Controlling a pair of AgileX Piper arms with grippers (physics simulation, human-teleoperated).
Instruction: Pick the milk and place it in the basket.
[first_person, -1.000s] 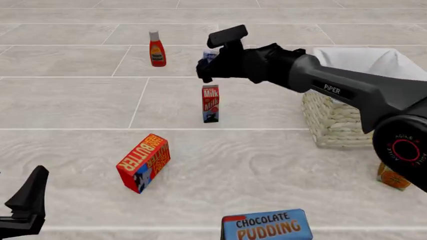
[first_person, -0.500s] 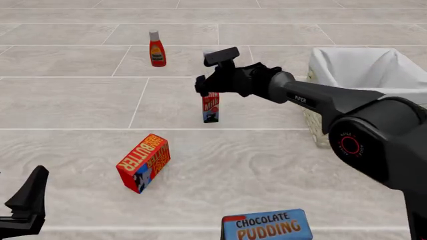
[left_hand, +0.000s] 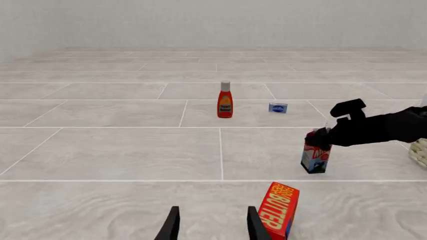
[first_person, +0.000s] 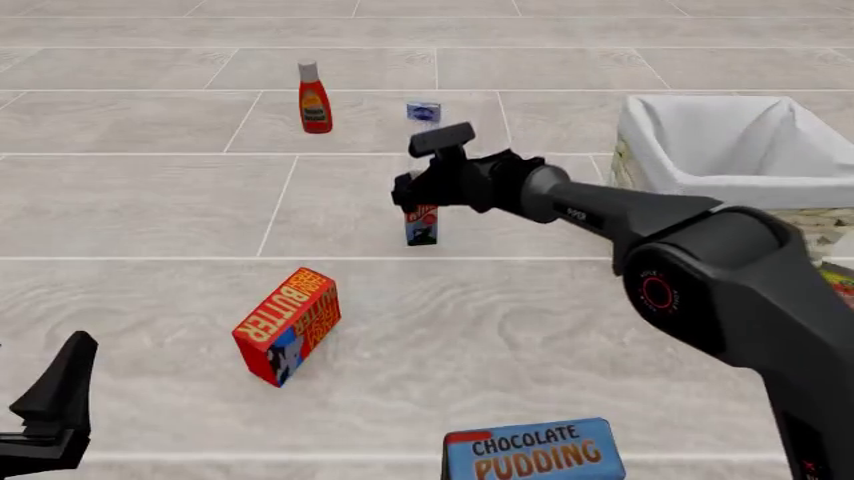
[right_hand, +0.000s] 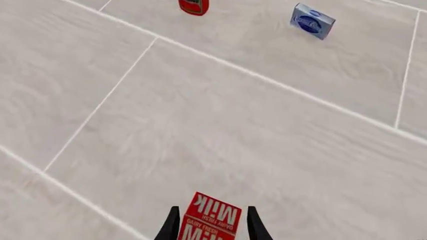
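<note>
Straddling the upright milk (right_hand: 209, 220), right pincer (right_hand: 210, 223), fingers either side.

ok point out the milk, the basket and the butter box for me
milk (first_person: 422, 226): front view, lower front face below the gripper
basket (first_person: 787, 217): front view, woven wall under the white liner
butter box (first_person: 287, 324): front view, red face with the lettering

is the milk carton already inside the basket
No, the milk stands upright on the floor, well apart from the basket, with the right gripper around its top.
</note>
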